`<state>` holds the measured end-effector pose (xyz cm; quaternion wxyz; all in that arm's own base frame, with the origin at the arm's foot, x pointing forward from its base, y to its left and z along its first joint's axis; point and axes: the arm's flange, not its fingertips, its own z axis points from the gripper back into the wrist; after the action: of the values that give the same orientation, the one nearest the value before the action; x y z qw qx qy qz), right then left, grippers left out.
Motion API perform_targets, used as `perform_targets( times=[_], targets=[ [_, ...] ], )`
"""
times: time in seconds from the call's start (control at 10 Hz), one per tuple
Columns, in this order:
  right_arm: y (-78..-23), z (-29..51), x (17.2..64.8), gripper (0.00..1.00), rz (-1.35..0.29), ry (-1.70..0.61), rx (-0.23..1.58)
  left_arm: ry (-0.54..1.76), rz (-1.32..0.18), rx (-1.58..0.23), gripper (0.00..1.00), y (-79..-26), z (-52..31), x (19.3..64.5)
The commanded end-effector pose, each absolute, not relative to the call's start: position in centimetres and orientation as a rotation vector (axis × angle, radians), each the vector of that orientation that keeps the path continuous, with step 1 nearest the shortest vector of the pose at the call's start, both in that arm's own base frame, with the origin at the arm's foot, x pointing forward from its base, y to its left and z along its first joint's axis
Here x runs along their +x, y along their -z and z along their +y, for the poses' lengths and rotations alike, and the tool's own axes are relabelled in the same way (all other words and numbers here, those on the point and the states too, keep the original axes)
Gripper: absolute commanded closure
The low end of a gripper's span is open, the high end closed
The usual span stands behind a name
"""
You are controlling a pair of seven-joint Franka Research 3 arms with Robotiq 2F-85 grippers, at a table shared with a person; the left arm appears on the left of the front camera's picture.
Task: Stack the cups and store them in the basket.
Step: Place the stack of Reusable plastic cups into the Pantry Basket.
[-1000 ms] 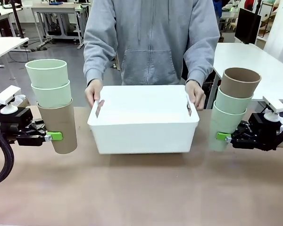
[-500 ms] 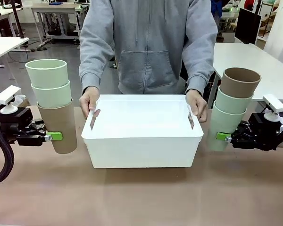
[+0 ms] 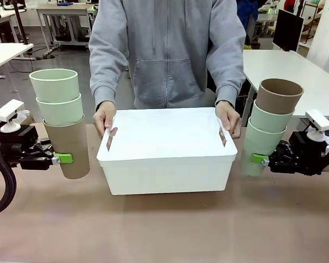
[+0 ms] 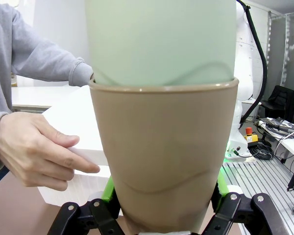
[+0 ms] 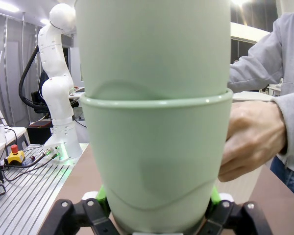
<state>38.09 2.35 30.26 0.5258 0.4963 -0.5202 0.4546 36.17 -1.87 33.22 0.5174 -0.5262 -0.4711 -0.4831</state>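
bare table (image 3: 164, 230) before the basket (image 3: 167, 175) — person's hands (image 3: 105, 117) at both its end rims

Basket (image 3: 167, 175) sits mid-table between left cup stack (image 3: 63, 126) and right cup stack (image 3: 271, 123).

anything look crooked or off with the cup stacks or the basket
The right stack, held by the robot's right hand, leans: its tan top cup tilts outward. The left stack looks straighter; the basket sits level.

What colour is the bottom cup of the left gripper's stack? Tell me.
Tan-brown; the bottom cup shows best in the left wrist view.
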Motion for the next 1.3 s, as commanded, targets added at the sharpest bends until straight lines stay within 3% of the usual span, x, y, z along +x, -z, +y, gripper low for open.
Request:
perform_targets(
  times=[0.0,1.2],
  targets=[
    [-30.64,2.36,38.16,0.16,-1.258,-1.095,1.179,1.15,-1.141,-1.272,0.15,-33.81,-1.95,36.21],
    [-30.64,2.36,38.16,0.16,-1.258,-1.095,1.179,1.15,-1.141,-1.272,0.15,-33.81,-1.95,36.21]
  ],
)
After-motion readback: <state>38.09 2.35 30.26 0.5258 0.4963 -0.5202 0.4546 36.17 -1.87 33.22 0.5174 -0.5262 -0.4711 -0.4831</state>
